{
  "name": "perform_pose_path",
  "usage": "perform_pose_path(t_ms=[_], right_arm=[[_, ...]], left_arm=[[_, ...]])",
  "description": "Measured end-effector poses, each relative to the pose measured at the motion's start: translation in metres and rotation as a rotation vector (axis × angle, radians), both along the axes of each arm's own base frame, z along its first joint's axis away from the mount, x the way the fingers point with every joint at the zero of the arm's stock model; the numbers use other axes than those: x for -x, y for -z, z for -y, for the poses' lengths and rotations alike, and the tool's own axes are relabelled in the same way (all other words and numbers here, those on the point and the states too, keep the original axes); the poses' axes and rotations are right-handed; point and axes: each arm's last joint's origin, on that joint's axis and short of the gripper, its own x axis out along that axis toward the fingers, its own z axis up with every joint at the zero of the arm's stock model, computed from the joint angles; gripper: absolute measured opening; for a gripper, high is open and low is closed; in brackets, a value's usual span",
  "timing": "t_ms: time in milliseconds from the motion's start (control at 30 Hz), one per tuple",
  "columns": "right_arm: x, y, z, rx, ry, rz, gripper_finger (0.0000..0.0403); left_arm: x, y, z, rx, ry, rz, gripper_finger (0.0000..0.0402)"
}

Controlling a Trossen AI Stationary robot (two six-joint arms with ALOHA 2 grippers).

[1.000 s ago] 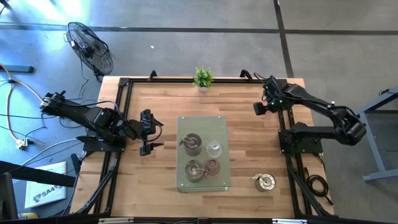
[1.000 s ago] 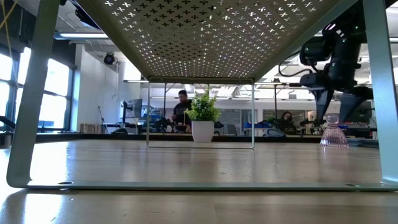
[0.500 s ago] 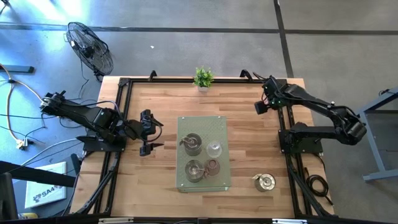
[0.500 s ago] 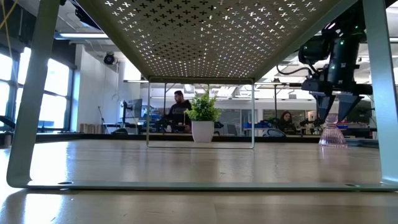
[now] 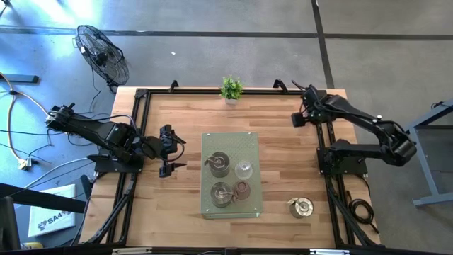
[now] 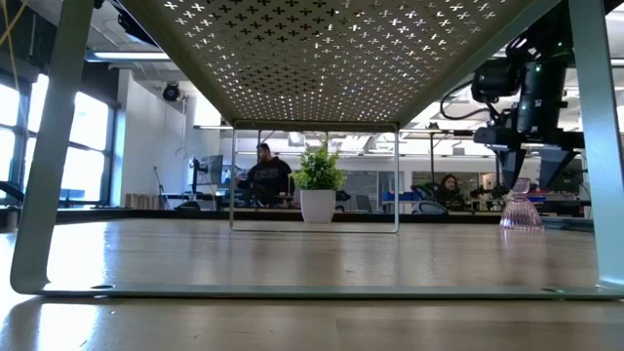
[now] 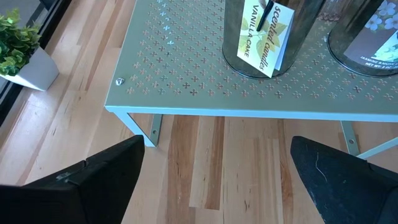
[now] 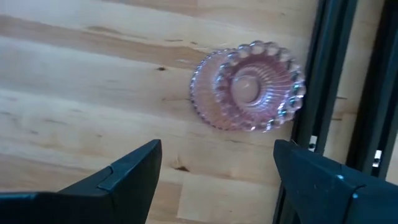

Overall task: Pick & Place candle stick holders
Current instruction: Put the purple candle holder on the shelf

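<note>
Shifted slightly outward since earlier, right hand [image 6: 526,174] hovers fingers apart over pink holder [image 8: 247,86] at tabletop [image 5: 283,142] two o'clock, poised to grasp; left hand [image 5: 167,150] waits, open, at nine o'clock.

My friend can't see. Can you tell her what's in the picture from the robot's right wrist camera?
A small pink glass candle holder with a beaded rim stands on the pale wooden table, right beside a black metal frame rail. The right gripper hovers above with jaws open and empty.
</note>
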Motion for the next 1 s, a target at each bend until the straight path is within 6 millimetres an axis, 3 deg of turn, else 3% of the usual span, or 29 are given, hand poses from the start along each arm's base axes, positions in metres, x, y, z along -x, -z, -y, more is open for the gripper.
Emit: perform_pose_path(t_ms=[633,1000], right_arm=[[0.005,-0.003,0.014,0.134,0.075,-0.018,0.0304],[0.005,-0.004,0.014,0.145,0.099,-0.028,0.0304]], left_arm=[[0.0,0.0,0.0,-0.003,0.001,0.0,0.0396],[-0.002,0.026,0.001,-0.023,0.002,-0.033,0.0396]])
